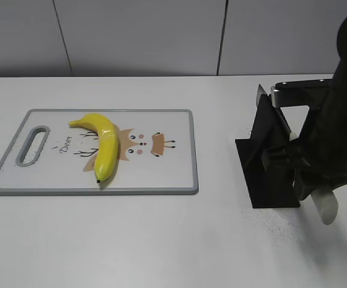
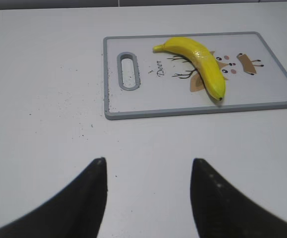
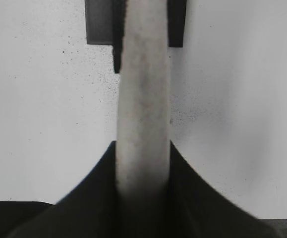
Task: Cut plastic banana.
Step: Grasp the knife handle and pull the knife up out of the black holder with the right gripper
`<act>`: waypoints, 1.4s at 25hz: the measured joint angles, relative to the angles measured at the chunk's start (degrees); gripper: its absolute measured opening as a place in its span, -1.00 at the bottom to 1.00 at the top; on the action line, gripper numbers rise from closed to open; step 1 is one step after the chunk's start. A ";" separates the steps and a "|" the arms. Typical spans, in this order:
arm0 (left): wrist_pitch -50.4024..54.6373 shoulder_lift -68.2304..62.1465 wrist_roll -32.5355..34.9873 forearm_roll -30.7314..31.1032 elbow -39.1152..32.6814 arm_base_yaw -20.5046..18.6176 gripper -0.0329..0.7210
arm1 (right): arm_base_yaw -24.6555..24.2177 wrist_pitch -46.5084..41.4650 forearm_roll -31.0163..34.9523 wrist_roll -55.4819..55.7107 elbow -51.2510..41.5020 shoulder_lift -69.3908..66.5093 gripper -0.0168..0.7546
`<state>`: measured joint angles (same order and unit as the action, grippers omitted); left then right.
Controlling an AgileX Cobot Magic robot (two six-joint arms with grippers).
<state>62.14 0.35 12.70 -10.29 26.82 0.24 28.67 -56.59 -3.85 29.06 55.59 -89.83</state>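
A pale handle [image 3: 143,124], probably a knife's, is clamped in the right gripper [image 3: 143,183] at the black stand [image 1: 269,162], while the left gripper [image 2: 148,193] is held apart and the banana [image 1: 103,146] lies uncut on the cutting board [image 1: 173,180], well left of that stand.

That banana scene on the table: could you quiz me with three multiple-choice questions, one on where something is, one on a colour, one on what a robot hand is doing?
1. Where does the plastic banana lie?
A. On the cutting board
B. On the bare table
C. In the black stand

2. What colour is the cutting board's rim?
A. Red
B. Grey
C. Green

3. What is the right hand doing?
A. Hanging open over the banana
B. Pressing on the board
C. Closed on a pale handle

Answers:
1. A: the banana rests on the board's deer picture in the exterior and left wrist views.
2. B: a grey border runs round the white board.
3. C: in the right wrist view both fingers clamp the pale handle, beside the black stand. The left hand hangs open.
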 joint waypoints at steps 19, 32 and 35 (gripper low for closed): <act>0.00 0.00 0.00 0.00 0.00 0.00 0.48 | 0.00 -1.86 0.60 1.29 0.00 11.35 -0.54; 0.05 0.00 0.00 0.31 0.38 0.00 0.48 | 0.00 -10.79 -0.04 -13.28 11.81 13.58 -0.54; 0.00 0.00 0.00 0.36 0.68 0.00 0.48 | 0.00 -12.98 -0.11 -21.88 15.69 12.99 -0.54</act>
<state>62.14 0.35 12.70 -9.93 27.51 0.24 28.67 -69.57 -3.96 7.18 71.28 -76.84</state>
